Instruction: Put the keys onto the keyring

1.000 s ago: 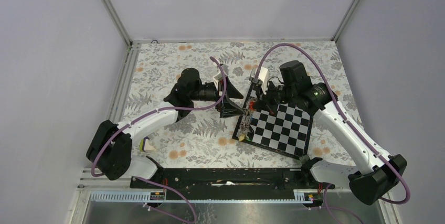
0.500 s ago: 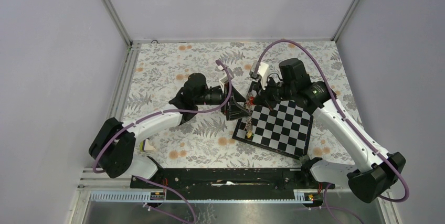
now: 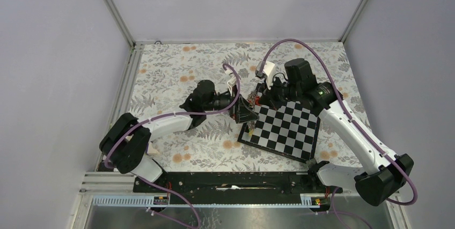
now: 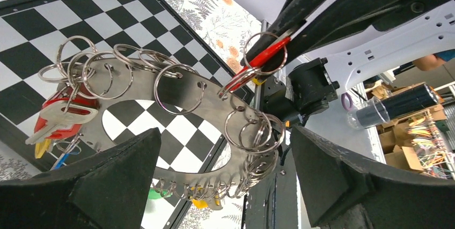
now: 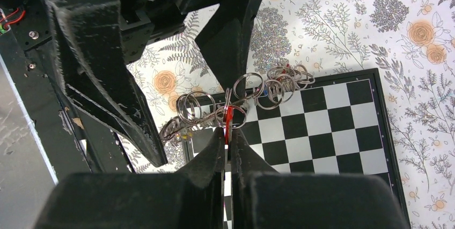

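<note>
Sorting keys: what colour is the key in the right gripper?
Red key; left wrist view shows it best.

Two arms (image 3: 166,123): white plastic link shells (image 3: 351,132) btwn chunky black motor joints (image 3: 126,148), w/ a purple cable (image 3: 292,42) looping along each. Black matte wedge-shaped fingers (image 4: 80,186) w/ rough, grainy faces; small dark slots on one white shell.

One large flat grey metal keyring (image 4: 214,105), one black-and-white chessboard (image 3: 284,130), one red-headed metal key (image 4: 266,54) upper centre, another red-headed key (image 4: 61,123) at left.
</note>
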Robot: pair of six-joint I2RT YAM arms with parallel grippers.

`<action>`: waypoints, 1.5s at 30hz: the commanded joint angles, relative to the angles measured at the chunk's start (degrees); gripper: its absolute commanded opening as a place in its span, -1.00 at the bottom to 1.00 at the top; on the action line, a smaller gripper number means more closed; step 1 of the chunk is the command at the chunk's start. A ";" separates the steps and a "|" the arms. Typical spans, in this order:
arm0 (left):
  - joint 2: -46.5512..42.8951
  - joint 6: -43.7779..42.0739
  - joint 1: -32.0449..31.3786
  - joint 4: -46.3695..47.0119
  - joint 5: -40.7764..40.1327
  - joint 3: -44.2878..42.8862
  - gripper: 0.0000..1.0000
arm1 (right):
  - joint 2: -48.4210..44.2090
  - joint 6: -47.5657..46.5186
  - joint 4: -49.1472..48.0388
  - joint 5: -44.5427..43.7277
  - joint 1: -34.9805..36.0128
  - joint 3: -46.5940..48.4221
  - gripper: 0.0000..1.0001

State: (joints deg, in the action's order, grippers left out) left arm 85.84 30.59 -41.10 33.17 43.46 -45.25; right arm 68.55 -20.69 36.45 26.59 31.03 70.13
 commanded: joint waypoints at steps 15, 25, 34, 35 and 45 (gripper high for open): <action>3.62 8.33 -0.82 15.74 2.93 0.69 0.17 | -1.58 0.60 -4.72 0.39 -0.62 0.73 -1.00; -4.40 -8.67 3.45 -2.08 3.14 -1.97 -0.30 | -0.47 -0.95 -6.16 0.00 -0.62 1.34 -1.00; -8.60 -29.48 6.47 -29.17 0.74 -9.19 -0.82 | 3.11 0.75 -11.47 5.99 -0.39 0.82 -1.00; -9.04 -32.30 6.54 -30.92 -0.49 -9.90 -0.88 | 3.77 1.12 -12.24 6.37 -0.17 0.81 -1.00; -15.39 -49.63 6.89 -46.26 -23.55 -12.96 -1.00 | 12.87 4.71 -19.27 8.77 3.55 2.02 -1.00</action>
State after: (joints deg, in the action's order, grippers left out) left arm 74.26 -9.43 -34.59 -8.05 32.69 -55.00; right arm 78.65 -18.57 24.18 32.14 32.82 70.11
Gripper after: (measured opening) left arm 0.261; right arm 0.033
